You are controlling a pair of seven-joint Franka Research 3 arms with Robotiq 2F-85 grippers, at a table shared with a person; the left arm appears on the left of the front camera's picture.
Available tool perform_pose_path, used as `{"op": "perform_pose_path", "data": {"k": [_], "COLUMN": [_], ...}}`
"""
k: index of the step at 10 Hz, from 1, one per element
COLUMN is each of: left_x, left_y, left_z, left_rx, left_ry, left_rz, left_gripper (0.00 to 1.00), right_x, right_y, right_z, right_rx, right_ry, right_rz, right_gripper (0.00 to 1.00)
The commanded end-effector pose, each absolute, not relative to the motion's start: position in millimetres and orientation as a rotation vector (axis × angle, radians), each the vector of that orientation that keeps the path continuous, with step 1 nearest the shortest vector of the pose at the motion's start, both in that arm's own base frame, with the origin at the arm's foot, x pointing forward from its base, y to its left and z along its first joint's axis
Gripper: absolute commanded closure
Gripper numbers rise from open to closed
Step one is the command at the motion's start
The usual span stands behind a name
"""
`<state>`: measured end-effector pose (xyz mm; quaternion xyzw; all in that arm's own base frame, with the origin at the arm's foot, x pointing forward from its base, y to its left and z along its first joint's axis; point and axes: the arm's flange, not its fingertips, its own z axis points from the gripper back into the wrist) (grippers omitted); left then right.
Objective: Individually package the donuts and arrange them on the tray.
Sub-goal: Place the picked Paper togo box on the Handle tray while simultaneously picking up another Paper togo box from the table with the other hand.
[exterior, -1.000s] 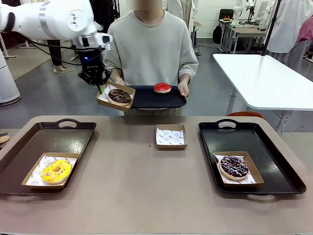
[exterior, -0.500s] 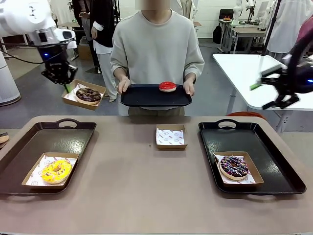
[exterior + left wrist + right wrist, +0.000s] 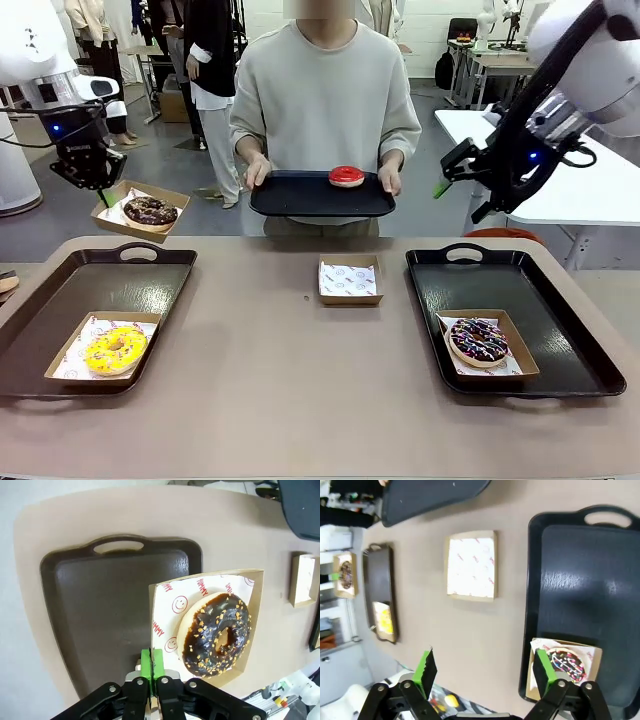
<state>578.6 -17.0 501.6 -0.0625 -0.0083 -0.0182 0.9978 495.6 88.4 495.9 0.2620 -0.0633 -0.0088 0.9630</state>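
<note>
The chocolate-glazed donut [image 3: 217, 635] lies flat in its cardboard box [image 3: 252, 580], hole facing up; as a round ring it has no long axis to speak of. The box hangs in the air near the far end of the left tray [image 3: 60, 290], turned askew to the desk [image 3: 280, 400] edge. My left pincer [image 3: 151, 662] is clamped tight on the box's paper-lined rim, green pads pressed together. My right pincer [image 3: 462, 180] is spread wide and holds nothing, raised above the far end of the right tray [image 3: 560, 300]. That tray carries the sprinkled donut [image 3: 479, 341], boxed. The yellow donut [image 3: 115, 350] sits boxed in the left tray. An empty box [image 3: 349, 278] rests mid-desk. The person holds a dark tray [image 3: 300, 205] bearing the red donut [image 3: 346, 176].
</note>
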Motion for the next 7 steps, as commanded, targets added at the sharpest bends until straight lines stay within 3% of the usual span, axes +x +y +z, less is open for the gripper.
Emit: {"op": "perform_pose_path", "data": {"k": [1,7], "left_x": [573,577], "left_y": [-7,-8], "left_z": [491,482], "left_rx": [-0.14,-0.126], "left_ry": [-0.022,0.0], "left_rz": [-0.051,-0.024], "left_gripper": [0.99,0.99], "right_x": [497,492], "right_y": [107,116], "right_z": [484,479], "right_rx": [0.442,0.453], "right_ry": [-0.121,-0.102], "right_rz": [-0.021,0.02], "right_gripper": [0.0,0.0]}}
